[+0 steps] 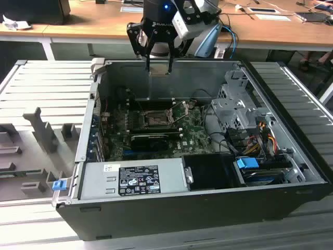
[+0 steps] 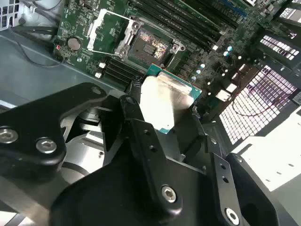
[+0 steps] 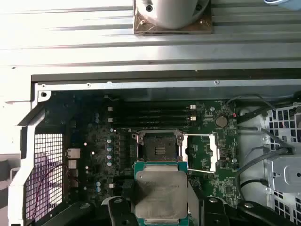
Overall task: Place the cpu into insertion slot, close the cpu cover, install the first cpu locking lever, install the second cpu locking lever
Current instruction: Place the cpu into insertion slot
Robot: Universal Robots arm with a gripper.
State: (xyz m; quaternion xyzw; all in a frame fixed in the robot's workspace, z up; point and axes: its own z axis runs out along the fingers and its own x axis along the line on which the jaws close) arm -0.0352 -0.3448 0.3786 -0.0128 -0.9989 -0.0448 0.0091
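My gripper (image 1: 159, 66) hangs above the rear wall of the open computer case and is shut on the cpu (image 1: 159, 72). Both wrist views show the pale square cpu (image 2: 164, 100) (image 3: 161, 195) clamped by its edges between the black fingers (image 2: 133, 92) (image 3: 194, 190). Well below it lies the insertion slot (image 1: 156, 119) (image 2: 151, 43) (image 3: 157, 148), dark and uncovered, on the green motherboard (image 1: 195, 136). The cpu cover (image 1: 180, 111) (image 2: 109, 30) (image 3: 201, 153) is swung open beside the socket.
A grey power supply (image 1: 132, 177) fills the case front. A drive cage (image 1: 237, 112) and cables (image 1: 260, 135) sit on the exterior view's right. A long black card (image 1: 151, 139) lies before the socket. A grey foam tray (image 1: 36, 140) is outside on the left.
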